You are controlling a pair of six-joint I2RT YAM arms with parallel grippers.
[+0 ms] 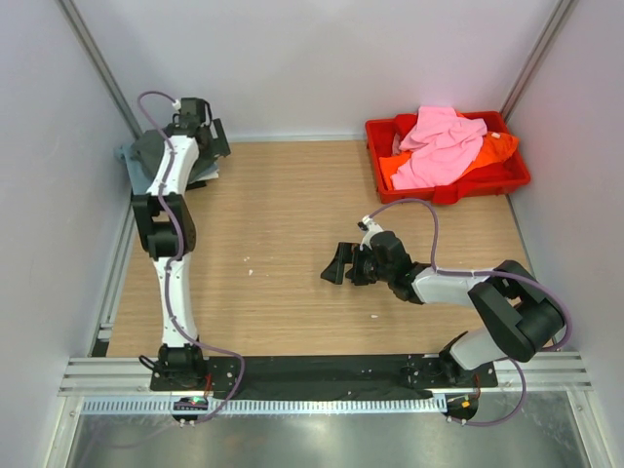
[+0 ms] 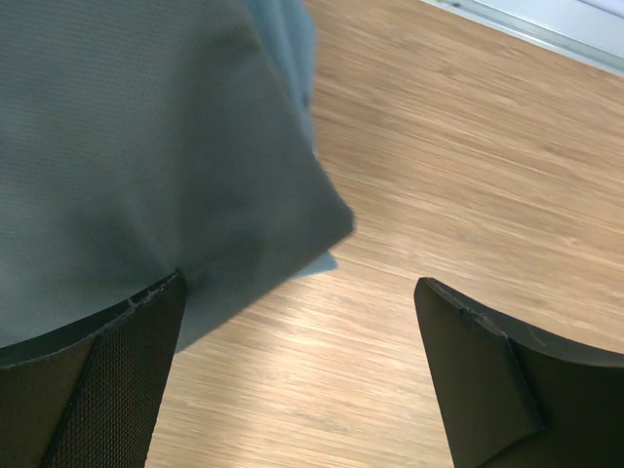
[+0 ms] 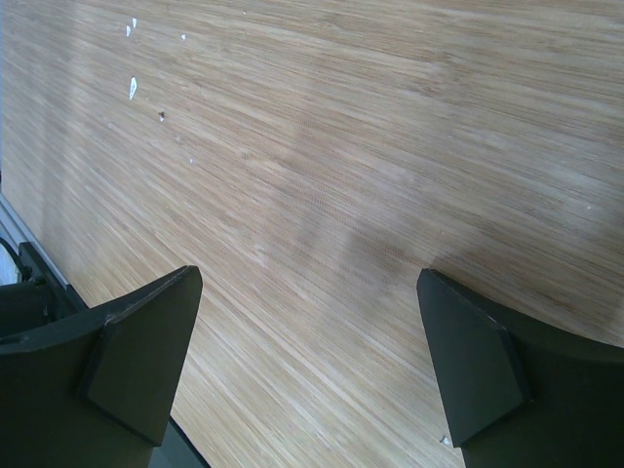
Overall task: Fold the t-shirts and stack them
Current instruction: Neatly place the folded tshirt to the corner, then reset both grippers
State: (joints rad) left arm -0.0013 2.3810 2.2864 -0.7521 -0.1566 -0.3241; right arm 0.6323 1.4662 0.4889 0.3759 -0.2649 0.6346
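A folded dark grey t-shirt (image 1: 144,152) lies at the table's far left corner, and a dusty teal layer (image 2: 286,39) shows at its edge. My left gripper (image 1: 211,146) hovers open at the stack's right corner. In the left wrist view the grey cloth (image 2: 136,146) fills the upper left, and the left gripper (image 2: 297,336) holds nothing. A pink t-shirt (image 1: 441,146) lies crumpled over an orange one (image 1: 497,148) in the red tray (image 1: 453,190) at the back right. My right gripper (image 1: 336,265) is open above bare wood at mid-table, and the right wrist view shows the gripper (image 3: 307,341) empty.
White walls close in the table on the left, back and right. A metal rail (image 1: 115,273) runs along the left edge. Small white specks (image 3: 133,88) dot the wooden tabletop (image 1: 283,214). Both arm bases sit on the black plate (image 1: 322,372) at the near edge.
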